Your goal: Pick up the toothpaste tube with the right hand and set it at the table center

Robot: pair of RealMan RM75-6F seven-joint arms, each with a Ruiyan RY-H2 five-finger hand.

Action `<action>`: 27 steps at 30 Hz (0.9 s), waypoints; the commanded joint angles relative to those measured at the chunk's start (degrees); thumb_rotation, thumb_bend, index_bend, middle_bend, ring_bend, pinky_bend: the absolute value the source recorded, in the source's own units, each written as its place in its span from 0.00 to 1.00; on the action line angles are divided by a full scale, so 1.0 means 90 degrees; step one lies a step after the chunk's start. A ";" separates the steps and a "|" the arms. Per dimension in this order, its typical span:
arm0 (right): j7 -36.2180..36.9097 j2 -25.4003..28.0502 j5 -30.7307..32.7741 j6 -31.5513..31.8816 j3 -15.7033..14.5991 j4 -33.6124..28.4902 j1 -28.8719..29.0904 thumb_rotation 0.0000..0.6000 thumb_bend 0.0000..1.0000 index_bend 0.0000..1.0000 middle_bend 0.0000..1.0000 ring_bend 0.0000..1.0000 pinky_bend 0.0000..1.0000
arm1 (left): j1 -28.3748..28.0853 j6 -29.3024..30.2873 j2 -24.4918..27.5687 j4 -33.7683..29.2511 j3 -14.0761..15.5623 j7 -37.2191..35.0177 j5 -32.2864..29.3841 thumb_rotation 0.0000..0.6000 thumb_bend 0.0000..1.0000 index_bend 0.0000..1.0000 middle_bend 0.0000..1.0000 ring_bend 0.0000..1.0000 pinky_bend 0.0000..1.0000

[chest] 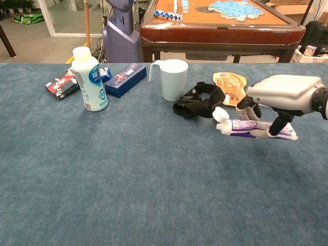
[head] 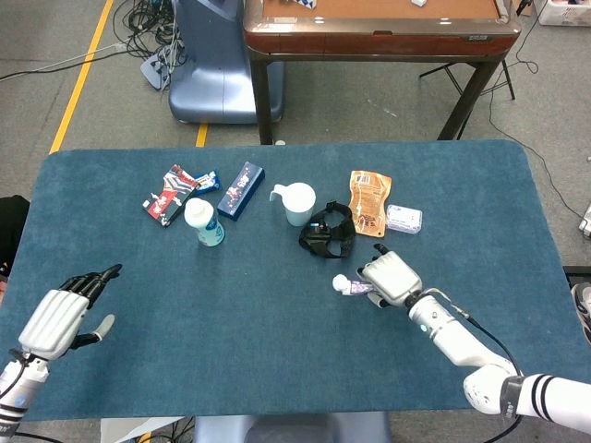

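Observation:
My right hand [head: 390, 278] [chest: 282, 98] grips the toothpaste tube [chest: 251, 128] [head: 351, 286], a purple-and-white tube with a white cap pointing left. The tube hangs level just above the blue cloth, right of the table's middle. Fingers touch its middle and rear, so most of the tube shows. My left hand [head: 66, 314] hovers over the near-left part of the table with its fingers spread, holding nothing; the chest view does not show it.
A black strap bundle [head: 328, 233] lies just behind the tube. A white cup [head: 298, 203], orange snack pouch [head: 369, 201], small packet [head: 404, 219], white bottle [head: 204, 222], blue box [head: 241, 190] and snack wrappers [head: 172, 193] line the back of the blue table [head: 231, 314].

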 commanded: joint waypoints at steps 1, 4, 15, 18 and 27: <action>-0.0576 0.0594 0.0599 -0.0570 0.0179 -0.0854 0.0632 1.00 0.72 0.70 0.68 0.44 0.14 | -0.0494 -0.0543 0.0137 -0.0027 -0.0017 -0.0225 0.0260 1.00 0.36 0.05 0.26 0.29 0.34; -0.0926 0.0717 0.1106 -0.0741 0.0213 -0.1200 0.1037 1.00 0.72 0.71 0.69 0.45 0.14 | -0.0815 -0.0837 0.0088 -0.0019 -0.0070 -0.0228 0.0361 1.00 0.36 0.05 0.25 0.27 0.35; -0.1561 0.0466 0.2690 -0.0693 -0.0010 -0.1561 0.2285 1.00 0.75 0.72 0.70 0.46 0.14 | -0.1651 -0.1524 -0.0219 -0.0111 -0.0192 -0.0224 0.0447 1.00 0.36 0.04 0.19 0.21 0.29; -0.1606 0.0374 0.3014 -0.0657 -0.0069 -0.1521 0.2593 1.00 0.76 0.72 0.70 0.47 0.15 | -0.1848 -0.1800 -0.0257 -0.0181 -0.0165 0.0049 0.0454 1.00 0.36 0.04 0.25 0.25 0.29; -0.1545 0.0061 0.3694 -0.0517 -0.0218 -0.1211 0.3302 1.00 0.77 0.73 0.71 0.47 0.15 | -0.2226 -0.2374 -0.0497 -0.0364 -0.0160 0.0835 0.0144 1.00 0.36 0.04 0.27 0.26 0.29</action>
